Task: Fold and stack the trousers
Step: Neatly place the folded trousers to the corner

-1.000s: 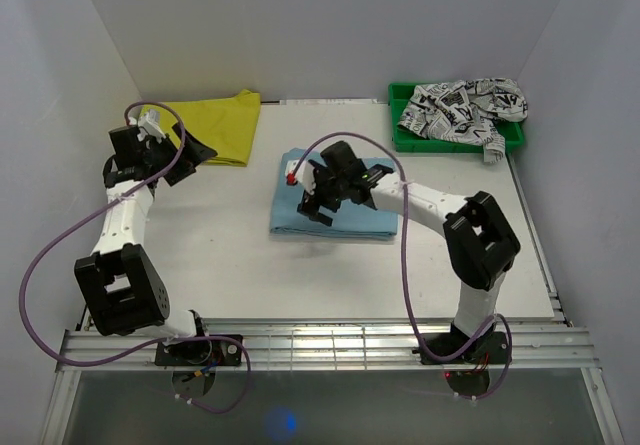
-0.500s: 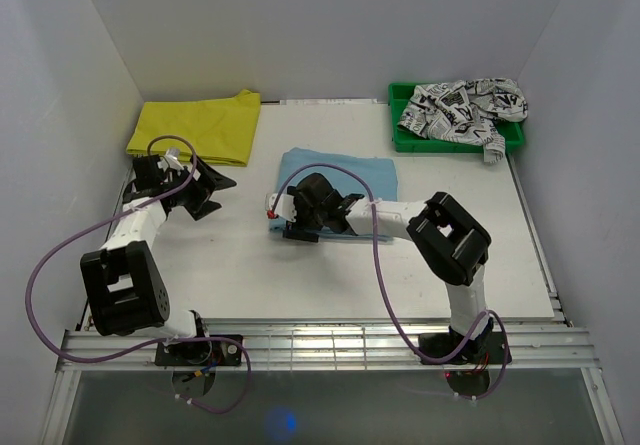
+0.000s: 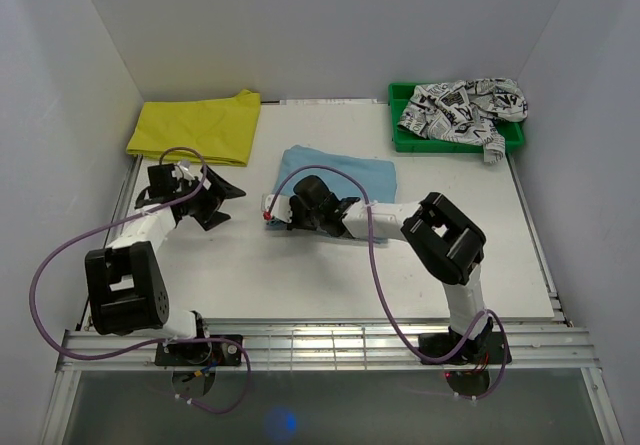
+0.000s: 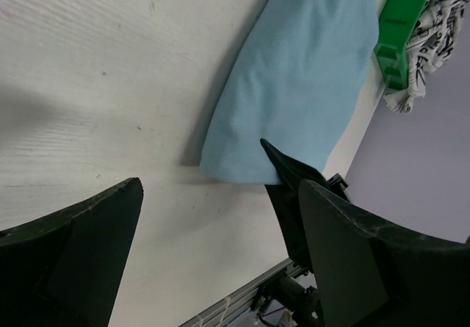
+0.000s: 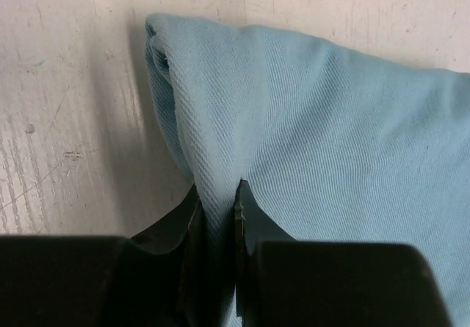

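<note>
The light blue trousers (image 3: 345, 175) lie folded flat in the middle of the table. My right gripper (image 3: 283, 213) is at their near left corner. In the right wrist view it (image 5: 218, 195) is shut on a raised ridge of the trousers (image 5: 330, 121) next to the folded edge. My left gripper (image 3: 222, 200) hangs open over bare table to the left of the trousers, holding nothing. In the left wrist view its jaws (image 4: 220, 195) stand wide, with the trousers (image 4: 294, 99) ahead and apart from them.
A folded yellow garment (image 3: 200, 130) lies at the back left corner. A green tray (image 3: 450, 147) at the back right holds a crumpled black-on-white printed garment (image 3: 462, 108) that spills over its rim. White walls close in the table on three sides.
My right gripper moved from over the trousers to their near left corner and shut on the cloth. My left gripper drew away from the yellow garment towards the near side, still open.
</note>
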{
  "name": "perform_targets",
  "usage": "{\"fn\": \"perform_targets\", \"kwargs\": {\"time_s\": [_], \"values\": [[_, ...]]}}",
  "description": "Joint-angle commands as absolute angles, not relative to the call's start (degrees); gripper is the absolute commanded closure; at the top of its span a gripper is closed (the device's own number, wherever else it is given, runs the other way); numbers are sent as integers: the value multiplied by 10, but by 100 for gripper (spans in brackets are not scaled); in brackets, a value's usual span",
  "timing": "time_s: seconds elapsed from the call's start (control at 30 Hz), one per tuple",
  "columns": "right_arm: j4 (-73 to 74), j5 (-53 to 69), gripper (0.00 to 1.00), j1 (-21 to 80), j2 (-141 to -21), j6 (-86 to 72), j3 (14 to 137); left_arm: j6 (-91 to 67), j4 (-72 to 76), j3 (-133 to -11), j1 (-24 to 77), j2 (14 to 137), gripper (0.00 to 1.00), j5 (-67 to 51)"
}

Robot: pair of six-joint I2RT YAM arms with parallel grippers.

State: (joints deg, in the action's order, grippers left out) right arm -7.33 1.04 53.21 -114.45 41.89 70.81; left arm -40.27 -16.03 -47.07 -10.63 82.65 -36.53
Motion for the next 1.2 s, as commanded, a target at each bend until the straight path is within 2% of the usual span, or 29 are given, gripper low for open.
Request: {"fn": "perform_targets", "kwargs": {"time_s": [0.0,0.23,0.57,0.73,0.93,1.03,1.07,1.1,1.13,1.17], "values": [[-16,53,92,527,-1153,363,759,-417,-138,-446,-69,785,2,-351],[37,95,92,512,-1152,291,804,-503,-10,-408,-10,809,2,-330],[51,127,92,490,-1156,227,826,-637,94,-407,87,920,2,-283],[54,127,92,481,-1165,207,847,-679,93,-403,105,942,10,-264],[57,141,92,478,-1170,192,847,-698,106,-421,129,955,25,-238],[57,160,92,477,-1161,190,837,-691,113,-431,129,976,37,-217],[59,163,92,477,-1158,188,832,-687,114,-438,128,982,42,-215],[59,163,92,477,-1151,188,828,-687,115,-440,128,992,54,-219],[61,160,92,477,-1148,188,824,-688,119,-442,129,997,60,-223],[67,156,88,475,-1137,183,818,-690,121,-443,129,999,65,-226]]}}
